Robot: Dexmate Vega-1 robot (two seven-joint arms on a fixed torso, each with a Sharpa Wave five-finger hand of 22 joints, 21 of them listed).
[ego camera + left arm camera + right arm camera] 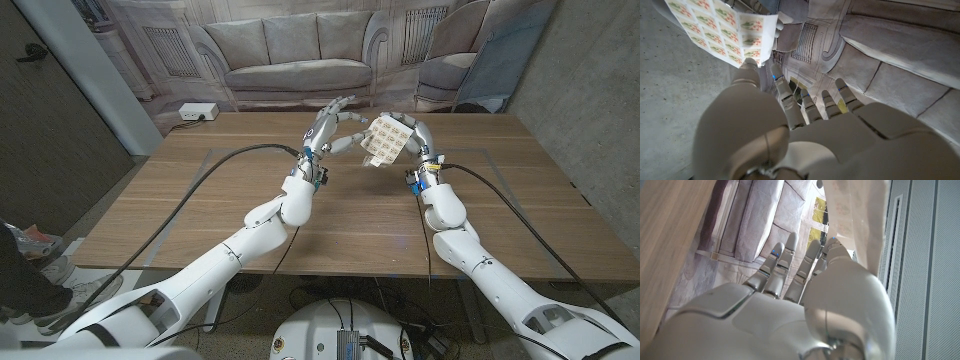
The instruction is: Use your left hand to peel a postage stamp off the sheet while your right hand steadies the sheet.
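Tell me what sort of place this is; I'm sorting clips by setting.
Probably a lab or studio test bench: a wooden table stands before a printed sofa backdrop, with a bare concrete wall on the right.

Tilted stamp sheet (387, 140), raised above table (200, 200).

Both arms: glossy white rounded shells, segmented, with darker seams at the joints. A black cable runs loose beside each forearm to the wrist.

Left hand (330, 128): pale grey-white, smooth domed back panel. Fingers (784, 90) are slim, built of short segments with dark gaps; small blue marks on some segments.

Right hand (418, 140): same pale shell. Fingers (784, 260) segmented, with a blue dot near a tip.

Blue fittings sit at each wrist in the head view.
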